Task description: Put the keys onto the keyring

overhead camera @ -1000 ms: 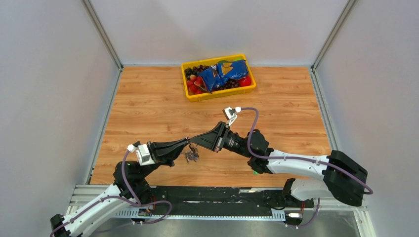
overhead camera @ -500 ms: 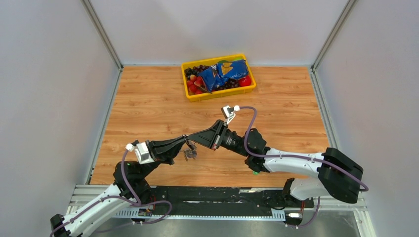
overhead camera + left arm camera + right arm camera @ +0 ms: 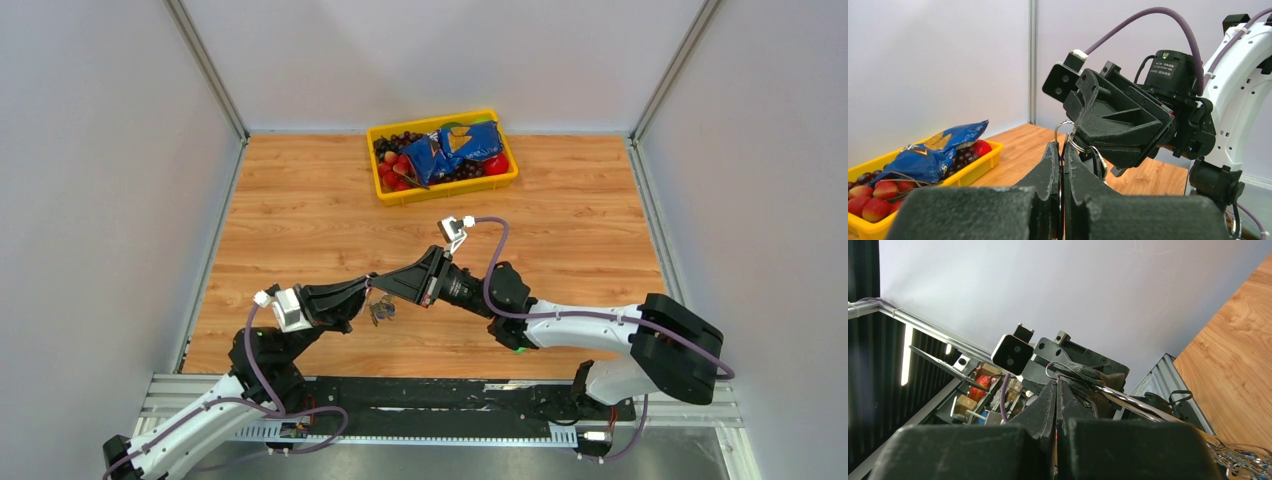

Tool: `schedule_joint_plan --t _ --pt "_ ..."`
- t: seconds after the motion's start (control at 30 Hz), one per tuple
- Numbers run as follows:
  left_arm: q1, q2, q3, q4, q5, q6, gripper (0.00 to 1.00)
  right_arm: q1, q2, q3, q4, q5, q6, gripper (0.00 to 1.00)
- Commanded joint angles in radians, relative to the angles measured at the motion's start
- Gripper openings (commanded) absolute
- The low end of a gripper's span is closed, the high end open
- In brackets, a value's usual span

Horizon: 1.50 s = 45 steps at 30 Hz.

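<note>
We see both arms meeting above the wooden tabletop (image 3: 300,210), tip to tip, well off its surface. The left claw (image 3: 1061,152) is closed, its 2 black fingers pressed on a thin silver wire keyring (image 3: 1057,131). A loop of the wire stands up just above the fingertips. The right claw (image 3: 1057,390) is closed too, its 2 fingers flat against each other. It comes in from the opposite side, with its tip right at the same loop of wire. Whether it pinches the wire, a key or nothing at all, we cannot tell. From the left wrist view a 2nd small loop of wire shows just beyond the left claw's fingertips, against the underside of the right claw.

A bunch of small dark keys (image 3: 381,313) hangs directly below the 2 claw tips, clear of the tabletop. Their tags are too small for us to tell colours.

Far beyond both claws, near the back wall, sits a yellow plastic tray (image 3: 450,187). It holds a crumpled blue snack bag (image 3: 455,150) lying over red strawberries (image 3: 392,168) and dark grapes (image 3: 398,140).
</note>
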Motion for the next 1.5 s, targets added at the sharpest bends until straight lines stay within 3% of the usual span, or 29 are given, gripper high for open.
schedule_joint_plan --t 0.0,1.47 --pt "-0.009 -0.015 0.007 0.040 0.050 -0.007 0.01 0.014 0.013 0.021 -0.007 0.011 -0.016 0.00" --pt "-0.008 0.043 0.018 0.018 0.061 0.008 0.01 0.009 -0.134 0.223 -0.207 0.011 -0.187 0.00"
